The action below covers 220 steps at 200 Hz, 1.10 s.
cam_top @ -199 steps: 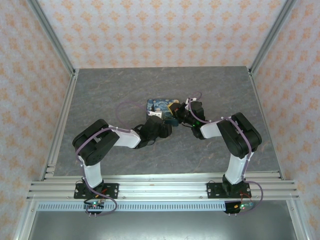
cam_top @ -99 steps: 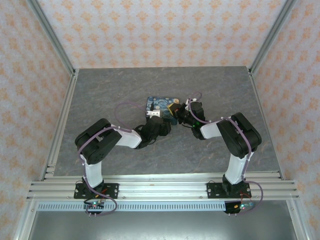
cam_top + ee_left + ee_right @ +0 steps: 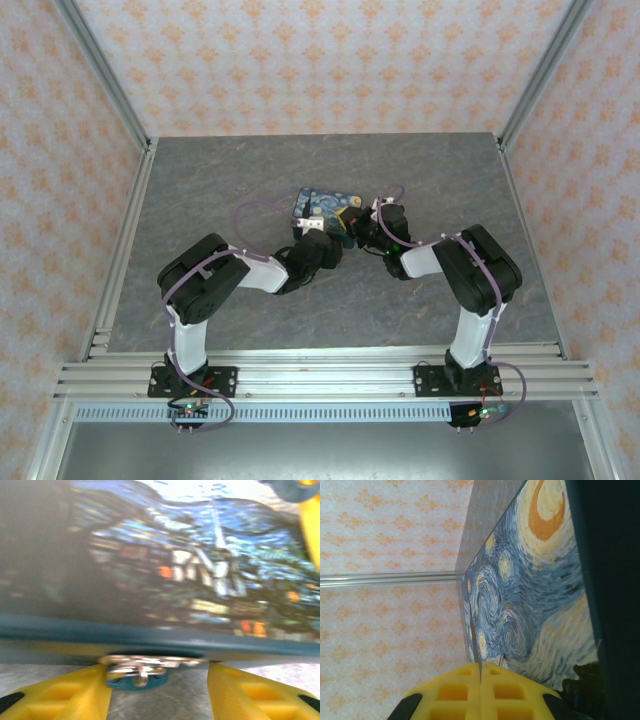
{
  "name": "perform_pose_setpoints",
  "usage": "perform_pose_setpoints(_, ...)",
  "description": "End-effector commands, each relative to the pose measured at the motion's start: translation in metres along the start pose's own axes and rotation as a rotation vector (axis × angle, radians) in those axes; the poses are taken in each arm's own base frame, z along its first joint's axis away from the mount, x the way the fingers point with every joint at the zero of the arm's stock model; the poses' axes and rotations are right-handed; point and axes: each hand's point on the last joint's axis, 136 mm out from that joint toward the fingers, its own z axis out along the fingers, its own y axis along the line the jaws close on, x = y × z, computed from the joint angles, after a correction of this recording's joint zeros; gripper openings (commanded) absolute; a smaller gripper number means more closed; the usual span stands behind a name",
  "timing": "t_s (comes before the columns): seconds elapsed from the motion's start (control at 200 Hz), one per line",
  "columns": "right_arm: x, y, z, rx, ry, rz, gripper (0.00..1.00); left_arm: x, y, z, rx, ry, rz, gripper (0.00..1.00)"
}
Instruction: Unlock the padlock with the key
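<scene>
Our left end effector (image 3: 159,682) is spread around the key (image 3: 136,672) at the padlock (image 3: 175,580), and our right end effector (image 3: 480,675) is pressed together. If we close off-centre, we could knock the key askew.

Grey stone-look table (image 3: 200,190), patterned walls (image 3: 320,60)

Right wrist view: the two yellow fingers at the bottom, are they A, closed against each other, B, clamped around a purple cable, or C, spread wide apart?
A: the right gripper has its yellow fingers meeting along a thin seam, beside the painted top of the box.
</scene>
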Motion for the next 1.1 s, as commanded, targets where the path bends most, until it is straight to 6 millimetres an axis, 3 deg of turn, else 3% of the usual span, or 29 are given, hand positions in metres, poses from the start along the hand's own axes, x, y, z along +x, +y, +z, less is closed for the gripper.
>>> perform_pose_setpoints(0.0,-0.001,-0.013,0.005,0.025,-0.002,0.006,0.00,-0.006,-0.031,-0.004,0.175,0.011,-0.091,0.52)
perform_pose_setpoints(0.19,-0.001,-0.014,0.005,0.027,-0.003,0.008,0.00,-0.023,-0.025,-0.005,0.246,-0.020,-0.247,0.52)
perform_pose_setpoints(0.51,-0.001,-0.017,0.003,0.030,-0.007,0.012,0.00,-0.016,-0.004,0.004,0.244,-0.025,-0.386,0.52)
perform_pose_setpoints(1.096,-0.002,-0.026,0.003,0.045,-0.006,0.026,0.00,-0.025,0.004,0.006,0.295,-0.082,-0.555,0.53)
